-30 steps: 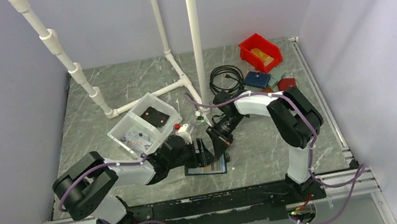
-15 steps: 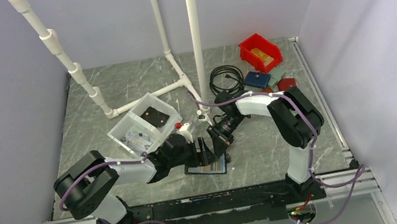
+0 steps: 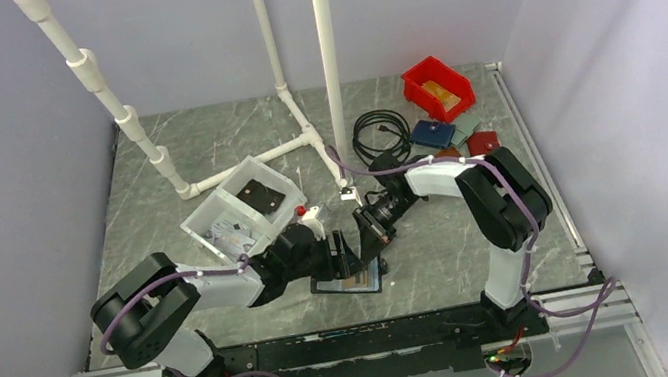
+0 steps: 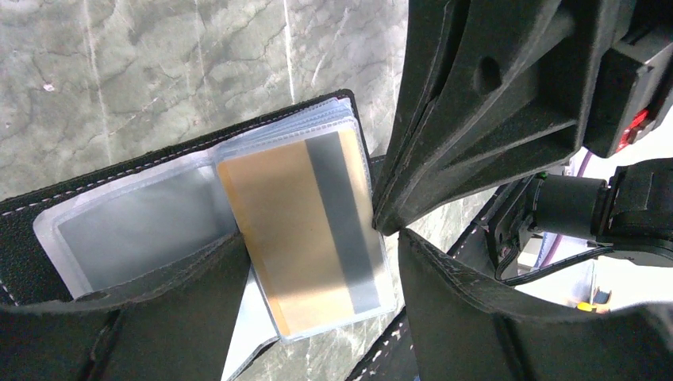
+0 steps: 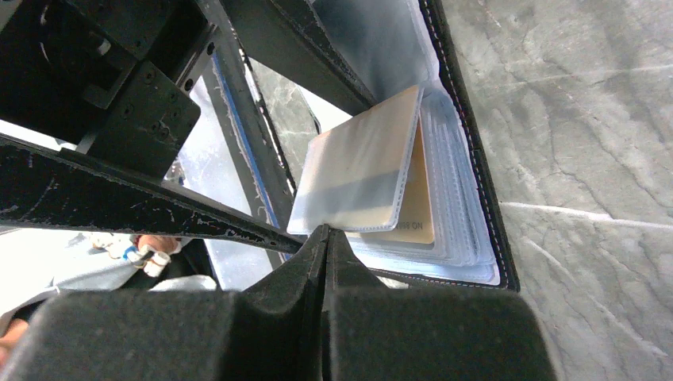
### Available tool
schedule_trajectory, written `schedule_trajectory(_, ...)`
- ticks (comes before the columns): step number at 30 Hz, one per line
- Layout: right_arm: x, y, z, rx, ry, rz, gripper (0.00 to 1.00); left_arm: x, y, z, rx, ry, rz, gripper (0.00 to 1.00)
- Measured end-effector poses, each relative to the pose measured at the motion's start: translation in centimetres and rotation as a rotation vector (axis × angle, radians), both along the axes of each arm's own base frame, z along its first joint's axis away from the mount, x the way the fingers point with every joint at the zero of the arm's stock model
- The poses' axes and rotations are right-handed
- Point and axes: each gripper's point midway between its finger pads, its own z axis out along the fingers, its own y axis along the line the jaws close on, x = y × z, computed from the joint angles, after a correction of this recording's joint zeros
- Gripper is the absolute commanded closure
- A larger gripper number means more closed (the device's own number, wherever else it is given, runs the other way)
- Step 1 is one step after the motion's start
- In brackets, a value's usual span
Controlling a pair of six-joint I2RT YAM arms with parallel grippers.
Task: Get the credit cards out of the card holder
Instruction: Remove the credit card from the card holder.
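The black card holder [image 3: 353, 283] lies open on the table between both arms. In the left wrist view its black cover [image 4: 119, 178] holds clear sleeves, and a gold-tan credit card [image 4: 294, 230] with a grey stripe sits in the raised sleeve. My left gripper [image 4: 317, 317] is open, its fingers [image 4: 492, 317] on either side of that sleeve. My right gripper [image 5: 325, 232] is shut, its tips pinching the raised sleeve's edge [image 5: 357, 171]. A second gold card [image 5: 418, 208] lies in the stack below. I see a pale greyish card.
A white bin [image 3: 247, 207] stands behind the left arm. A white pipe frame [image 3: 302, 138] rises at the back. A black cable coil [image 3: 380, 131], a red bin [image 3: 439, 88], a dark blue wallet [image 3: 432, 134] and a reddish wallet [image 3: 482, 141] lie at the back right.
The right arm has shifted slightly to the right and back. Both grippers stay over the open card holder.
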Motion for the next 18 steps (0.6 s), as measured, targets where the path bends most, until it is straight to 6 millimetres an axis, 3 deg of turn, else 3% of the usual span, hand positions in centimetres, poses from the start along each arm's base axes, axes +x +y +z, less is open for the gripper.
schedule_trajectory(10,1.1,1.4,2.0,0.119,-0.026,-0.018,1.00,0.1,-0.3,0.1,-0.002,-0.010,-0.012,0.25)
schedule_trajectory(18,2.0,2.4,2.4,0.172,-0.096,-0.006,1.00,0.4,-0.7,-0.1,0.009,-0.021,-0.016,0.37)
